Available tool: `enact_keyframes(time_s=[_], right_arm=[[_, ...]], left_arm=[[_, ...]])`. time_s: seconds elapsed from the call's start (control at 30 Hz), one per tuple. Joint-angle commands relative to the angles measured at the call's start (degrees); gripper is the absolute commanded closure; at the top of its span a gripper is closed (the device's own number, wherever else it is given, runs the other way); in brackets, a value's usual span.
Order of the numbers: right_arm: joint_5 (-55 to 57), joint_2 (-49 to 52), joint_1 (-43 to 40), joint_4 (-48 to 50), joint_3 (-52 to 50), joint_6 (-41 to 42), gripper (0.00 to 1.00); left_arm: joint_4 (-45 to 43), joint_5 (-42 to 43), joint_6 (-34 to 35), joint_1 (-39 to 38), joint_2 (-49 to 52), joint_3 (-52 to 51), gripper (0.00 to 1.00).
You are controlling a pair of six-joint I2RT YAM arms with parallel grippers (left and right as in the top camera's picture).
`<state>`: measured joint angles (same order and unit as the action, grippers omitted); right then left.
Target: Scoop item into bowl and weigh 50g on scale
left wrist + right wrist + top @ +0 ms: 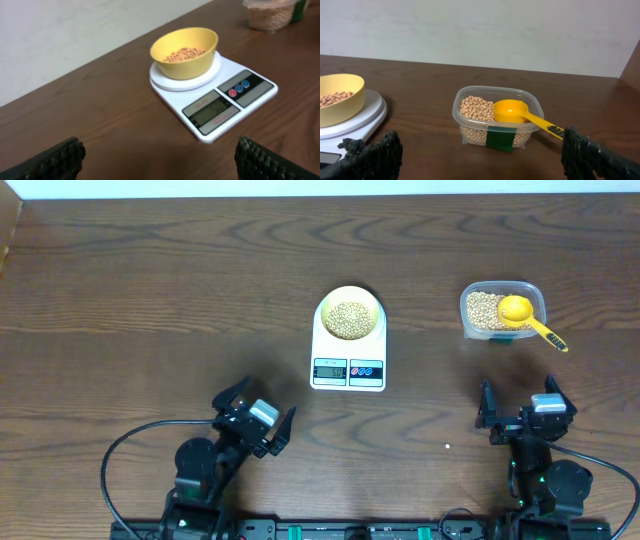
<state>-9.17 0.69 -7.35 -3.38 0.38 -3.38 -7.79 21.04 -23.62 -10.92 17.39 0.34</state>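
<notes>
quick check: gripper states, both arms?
Left gripper: open, holding nothing.
Right gripper: open, holding nothing.

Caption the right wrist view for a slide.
Bright yellow plastic scoop rests in clear plastic container of tan beans.

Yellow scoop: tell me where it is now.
In the overhead view the yellow scoop rests in the clear container of beans on the right, handle over its rim, right of the scale and ahead of the right gripper.

table (150, 280): dark wood grain, matt | scale (260, 102): glossy white plastic | container (470, 95): clear plastic
</notes>
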Motion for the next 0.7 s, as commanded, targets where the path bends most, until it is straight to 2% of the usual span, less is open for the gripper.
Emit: enact_keyframes(time_s=[0.0, 0.13, 0.47, 0.67], right_arm=[[0.04, -0.37, 0.33, -0.24, -0.07, -0.09, 0.01], [0.04, -0.37, 0.33, -0.24, -0.07, -0.09, 0.01], [0.04, -0.37, 0.33, -0.24, -0.07, -0.09, 0.01], [0.04, -0.37, 0.33, -0.24, -0.07, -0.09, 0.01]], left_arm=[[5.46, -5.84, 4.81, 0.31, -5.46, -0.11, 0.02], [11.15, -11.17, 9.86, 1.99, -10.56, -0.11, 0.03], [11.21, -11.67, 10.03, 11.26, -17.0, -0.11, 0.02], [11.04, -11.65, 10.01, 11.82, -17.31, -0.11, 0.02]])
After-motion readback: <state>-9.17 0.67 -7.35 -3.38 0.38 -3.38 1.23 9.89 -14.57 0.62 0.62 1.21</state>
